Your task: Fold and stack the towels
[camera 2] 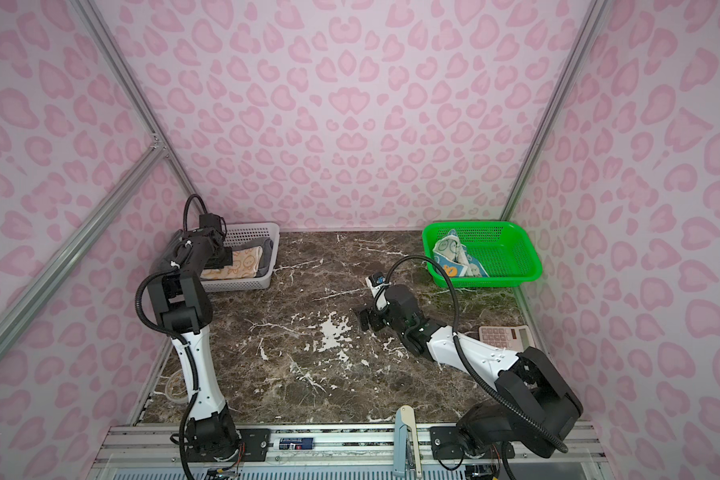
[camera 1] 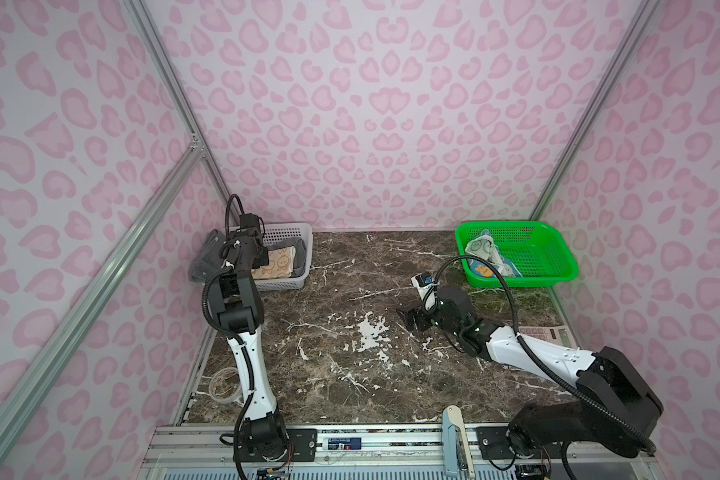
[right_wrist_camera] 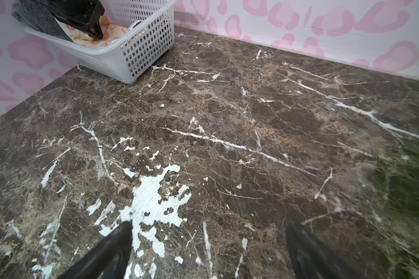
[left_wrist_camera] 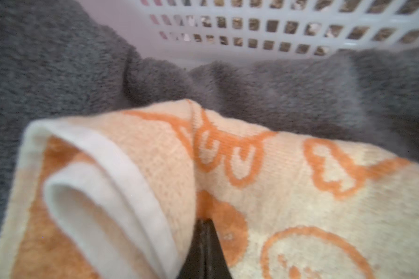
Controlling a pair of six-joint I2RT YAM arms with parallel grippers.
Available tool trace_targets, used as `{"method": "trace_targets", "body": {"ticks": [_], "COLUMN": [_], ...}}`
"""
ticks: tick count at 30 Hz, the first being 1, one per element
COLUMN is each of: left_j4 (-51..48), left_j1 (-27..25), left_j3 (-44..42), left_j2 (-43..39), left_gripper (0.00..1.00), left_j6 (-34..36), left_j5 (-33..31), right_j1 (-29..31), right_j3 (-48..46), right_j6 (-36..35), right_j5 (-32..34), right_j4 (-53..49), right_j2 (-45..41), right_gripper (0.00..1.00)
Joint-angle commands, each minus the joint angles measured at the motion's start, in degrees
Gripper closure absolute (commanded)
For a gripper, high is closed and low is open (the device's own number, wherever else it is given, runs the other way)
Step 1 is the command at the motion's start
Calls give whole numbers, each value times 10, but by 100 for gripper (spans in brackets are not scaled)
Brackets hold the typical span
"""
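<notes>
Left end effector (left_wrist_camera: 205, 232): fingers shut, tips pressed into a crease of the folded orange-and-cream terry towel (left_wrist_camera: 288, 193); nothing clearly pinched.
Orange towel's place: on the dark grey terry towel (left_wrist_camera: 276, 84), inside the white slotted plastic basket (left_wrist_camera: 300, 14), far left.
Right end effector (right_wrist_camera: 209, 224): wide open, empty, low over the brown marble worktop (right_wrist_camera: 252, 120).
Blue printed terry towel (camera 1: 481, 245): crumpled in the green mesh plastic basket (camera 1: 537, 249), far right.
Handling: likely light, limp and grippy; pinch a hemmed corner.

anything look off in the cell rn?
Dark grey towel spills over the left rim of the white basket. Blue printed towel sits crumpled, not folded, in the green basket. Tabletop has its marble finish worn through to white mid-table.
</notes>
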Motion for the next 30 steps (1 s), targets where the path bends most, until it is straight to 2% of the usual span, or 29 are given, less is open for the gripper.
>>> {"method": "trace_targets", "body": {"ticks": [1,23,26,30], "left_j4": [6,48,41,30], "left_j1": [6,15,15,14], "left_j3": [15,23,23,17], "left_j2": [-8,-79,-94,-125], "left_gripper": [97,97,97,96], "left_j6": [7,-4,-11,-27], "left_j5": [-38,-168,-143,-66], "right_j1": [0,-1,-1,-1], "right_j3": [1,-1,-1,-3], "right_j6": [3,5,6,8], "right_j5": [-4,-11,-13,-13], "right_j4": [20,26,27,29], "right_j2": [3,9,8,6], "right_gripper": [1,1,1,1]}}
